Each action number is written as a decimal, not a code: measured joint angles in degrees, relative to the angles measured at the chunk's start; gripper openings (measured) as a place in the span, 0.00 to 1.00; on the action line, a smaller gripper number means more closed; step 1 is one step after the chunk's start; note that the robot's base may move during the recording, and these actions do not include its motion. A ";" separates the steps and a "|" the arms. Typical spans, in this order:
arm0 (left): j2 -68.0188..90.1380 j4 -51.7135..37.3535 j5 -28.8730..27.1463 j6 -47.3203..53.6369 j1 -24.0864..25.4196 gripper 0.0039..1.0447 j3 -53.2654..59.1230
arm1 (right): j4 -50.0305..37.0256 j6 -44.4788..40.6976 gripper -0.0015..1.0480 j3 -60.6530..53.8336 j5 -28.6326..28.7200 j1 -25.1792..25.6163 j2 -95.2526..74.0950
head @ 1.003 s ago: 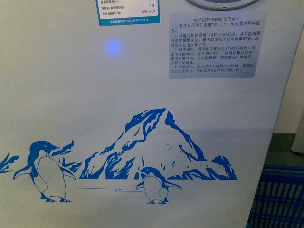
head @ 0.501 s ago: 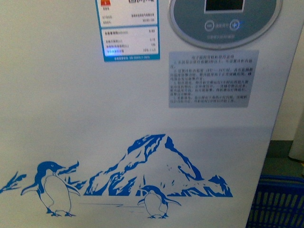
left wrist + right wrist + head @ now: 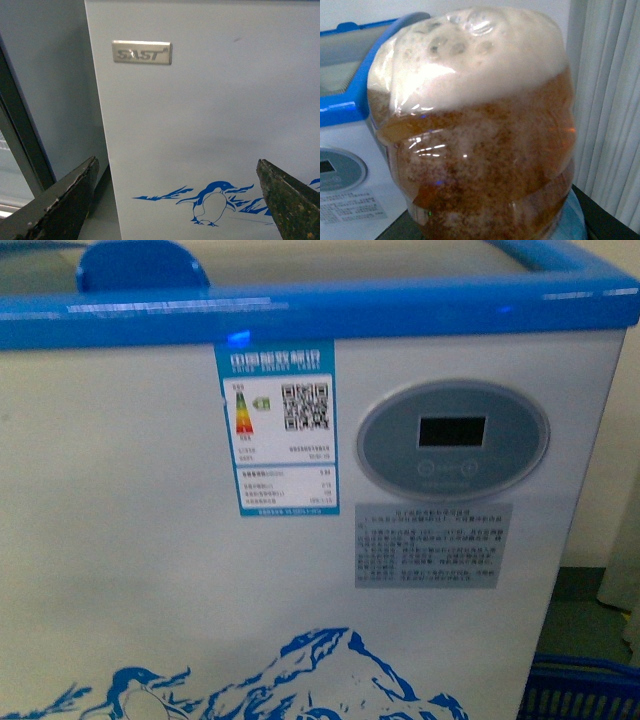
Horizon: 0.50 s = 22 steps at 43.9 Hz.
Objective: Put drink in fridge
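Note:
The drink (image 3: 475, 150) fills the right wrist view: a clear plastic bottle of foamy brown liquid with a strip of light-blue label low down. My right gripper is shut on it, and its dark fingers show low down on both sides of the bottle. The fridge (image 3: 130, 570) is the white chest in front of me, with a blue rim (image 3: 300, 310), an oval grey display panel (image 3: 452, 440) and a blue mountain decal (image 3: 320, 680). My left gripper (image 3: 176, 162) is open, with nothing between its dark fingers (image 3: 65, 200), facing the fridge's front near a penguin decal (image 3: 210, 202).
A blue handle (image 3: 140, 265) sits on the lid behind the rim. A blue basket (image 3: 580, 695) stands on the floor right of the fridge. A grey cabinet side (image 3: 45, 75) adjoins the fridge's corner. Pale pleated curtain (image 3: 610, 100) hangs right of the bottle.
The front view has risen up the fridge: the penguins and mountain slid down the picture, and the display panel, energy label, blue rim and lid came into view.

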<state>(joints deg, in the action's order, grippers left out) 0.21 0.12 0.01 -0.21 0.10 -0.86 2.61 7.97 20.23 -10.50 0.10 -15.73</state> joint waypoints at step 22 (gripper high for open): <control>0.00 0.00 -0.02 -0.02 0.00 0.92 0.00 | 0.00 0.02 0.43 0.00 0.00 0.00 0.00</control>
<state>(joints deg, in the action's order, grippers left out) 0.21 0.12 -0.01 -0.23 0.10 -0.86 2.61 7.99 20.23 -10.50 0.10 -15.73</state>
